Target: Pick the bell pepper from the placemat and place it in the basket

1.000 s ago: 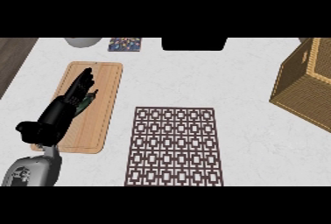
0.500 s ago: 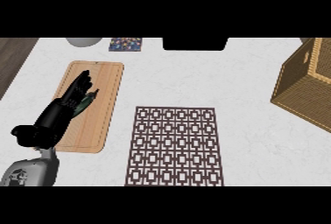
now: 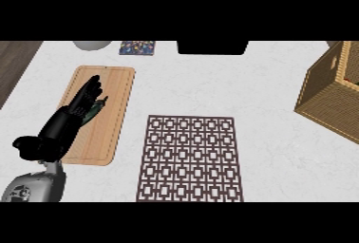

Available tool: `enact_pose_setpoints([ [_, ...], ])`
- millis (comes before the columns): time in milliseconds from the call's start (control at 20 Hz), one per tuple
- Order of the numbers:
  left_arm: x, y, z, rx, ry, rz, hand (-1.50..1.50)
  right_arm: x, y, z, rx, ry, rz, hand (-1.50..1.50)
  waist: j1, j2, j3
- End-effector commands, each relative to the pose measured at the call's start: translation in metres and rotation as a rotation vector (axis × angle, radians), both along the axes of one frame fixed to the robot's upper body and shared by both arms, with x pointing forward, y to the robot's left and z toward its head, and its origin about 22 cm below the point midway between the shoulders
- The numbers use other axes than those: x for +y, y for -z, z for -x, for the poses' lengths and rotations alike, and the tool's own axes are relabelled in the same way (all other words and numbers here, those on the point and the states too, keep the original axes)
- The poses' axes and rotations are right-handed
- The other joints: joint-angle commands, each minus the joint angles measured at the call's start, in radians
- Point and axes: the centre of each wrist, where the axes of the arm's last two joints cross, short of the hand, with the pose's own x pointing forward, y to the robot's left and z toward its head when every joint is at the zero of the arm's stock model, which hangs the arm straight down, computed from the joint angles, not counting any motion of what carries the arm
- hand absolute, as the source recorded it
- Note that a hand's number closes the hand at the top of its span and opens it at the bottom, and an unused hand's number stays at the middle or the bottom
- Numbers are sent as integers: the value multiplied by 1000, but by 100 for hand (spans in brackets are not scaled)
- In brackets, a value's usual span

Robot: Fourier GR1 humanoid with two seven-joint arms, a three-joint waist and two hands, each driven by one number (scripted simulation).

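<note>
My left hand (image 3: 70, 118) lies stretched over a wooden cutting board (image 3: 118, 95) at the left, fingers straight and pointing away from me. A small dark green thing (image 3: 97, 107) peeks out beside the fingers on the board; the hand hides most of it, so I cannot tell what it is. The brown lattice placemat (image 3: 189, 159) lies in the middle with nothing on it. The wicker basket (image 3: 326, 102) stands at the right edge, with a bit of red showing inside. No right hand shows.
Along the counter's back edge are a grey round object (image 3: 93, 45), a small colourful patterned item (image 3: 137, 47) and a black object (image 3: 212, 47). White counter lies between the placemat and the basket. The counter's left edge (image 3: 17, 71) runs beside the board.
The left hand and forearm have drawn back very slightly along the board; the fingers stay straight. Nothing else has moved.
</note>
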Motion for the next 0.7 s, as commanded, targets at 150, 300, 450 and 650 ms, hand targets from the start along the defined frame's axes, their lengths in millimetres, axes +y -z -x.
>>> enact_pose_setpoints([
  [150, -1, 15, -6, 10, -7, 6, 0, -19, -16, 1, -96, -52, -10, -150, -2, 1, 0],
  [300, -11, 13, -10, 4, -6, 2, 0, 10, -29, -22, -155, -69, -95, -150, 0, 0, 0],
  [450, -6, 11, -1, 12, -7, 11, 0, -23, -43, 7, -215, -46, -170, -150, -15, -6, -1],
  [650, 0, 10, -2, 7, -28, -12, 0, -52, -69, 26, -204, -38, -305, -150, -14, -5, -1],
])
